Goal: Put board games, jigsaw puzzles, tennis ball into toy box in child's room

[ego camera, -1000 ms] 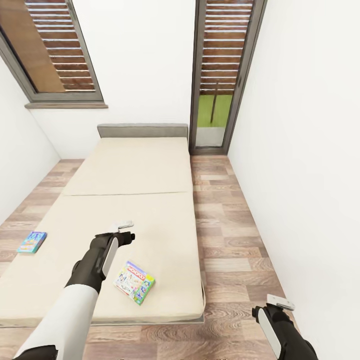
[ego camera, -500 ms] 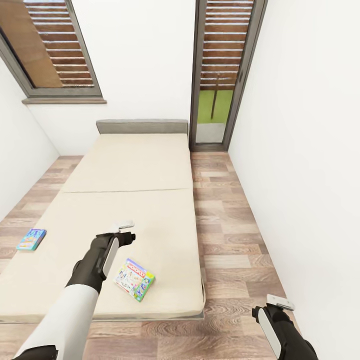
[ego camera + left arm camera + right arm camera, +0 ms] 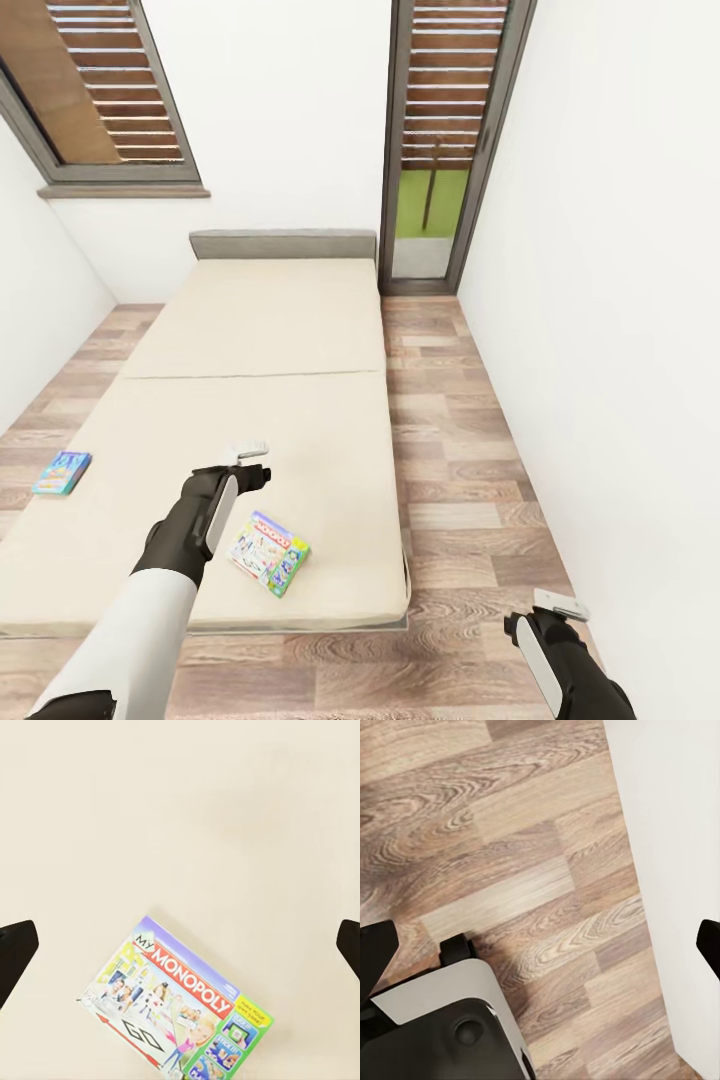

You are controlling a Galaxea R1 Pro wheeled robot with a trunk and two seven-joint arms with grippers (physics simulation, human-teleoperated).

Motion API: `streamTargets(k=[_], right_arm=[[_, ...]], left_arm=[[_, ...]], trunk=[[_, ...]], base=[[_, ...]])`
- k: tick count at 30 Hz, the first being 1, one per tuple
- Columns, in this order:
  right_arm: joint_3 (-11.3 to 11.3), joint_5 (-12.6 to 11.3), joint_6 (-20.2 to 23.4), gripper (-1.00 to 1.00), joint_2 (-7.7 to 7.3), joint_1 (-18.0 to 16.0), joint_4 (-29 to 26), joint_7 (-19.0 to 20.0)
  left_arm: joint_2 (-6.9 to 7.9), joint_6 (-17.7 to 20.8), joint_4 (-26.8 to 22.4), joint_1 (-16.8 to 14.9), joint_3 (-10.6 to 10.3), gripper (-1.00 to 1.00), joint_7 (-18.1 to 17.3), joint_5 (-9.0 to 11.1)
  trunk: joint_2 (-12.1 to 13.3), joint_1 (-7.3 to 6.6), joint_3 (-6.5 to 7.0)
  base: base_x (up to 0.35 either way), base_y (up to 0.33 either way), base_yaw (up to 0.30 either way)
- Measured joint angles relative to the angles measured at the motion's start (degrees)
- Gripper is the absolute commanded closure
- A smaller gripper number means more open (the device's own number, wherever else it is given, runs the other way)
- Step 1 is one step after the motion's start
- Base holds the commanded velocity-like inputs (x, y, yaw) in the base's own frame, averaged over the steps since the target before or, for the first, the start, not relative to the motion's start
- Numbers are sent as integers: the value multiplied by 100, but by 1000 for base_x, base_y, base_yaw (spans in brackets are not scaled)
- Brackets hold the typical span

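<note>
Two board games lie on the beige bed [image 3: 250,330]. A green-edged Monopoly box [image 3: 268,552] rests near the bed's foot, and a blue box [image 3: 62,472] sits at its left edge. My left gripper [image 3: 250,462] hovers open above the mattress, just beyond the Monopoly box [image 3: 176,1009], with nothing between its fingertips [image 3: 15,956]. My right gripper [image 3: 555,608] hangs open over the wood floor to the right of the bed, with its fingers [image 3: 375,952] spread wide. The table, toy box, jigsaw puzzles and tennis ball are out of view.
A strip of wood-plank floor [image 3: 450,450] runs between the bed and the white right wall [image 3: 620,300]. A tall slatted door [image 3: 440,150] stands at the far end and a slatted window [image 3: 110,90] at the back left. My base [image 3: 442,1027] shows below the right gripper.
The whole picture has shifted: bed, window and door sit slightly higher, so the camera has moved. Both arms hold the same pose and both games lie where they were.
</note>
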Motion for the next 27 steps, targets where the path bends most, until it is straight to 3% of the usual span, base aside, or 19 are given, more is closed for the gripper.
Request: streamTargets(k=[27], right_arm=[[0, -3, 0, -100, 0, 0, 0, -5]], left_arm=[[-22, -35, 54, 0, -3, -100, 2, -15]], trunk=[[0, 0, -249]], base=[[0, 0, 0]])
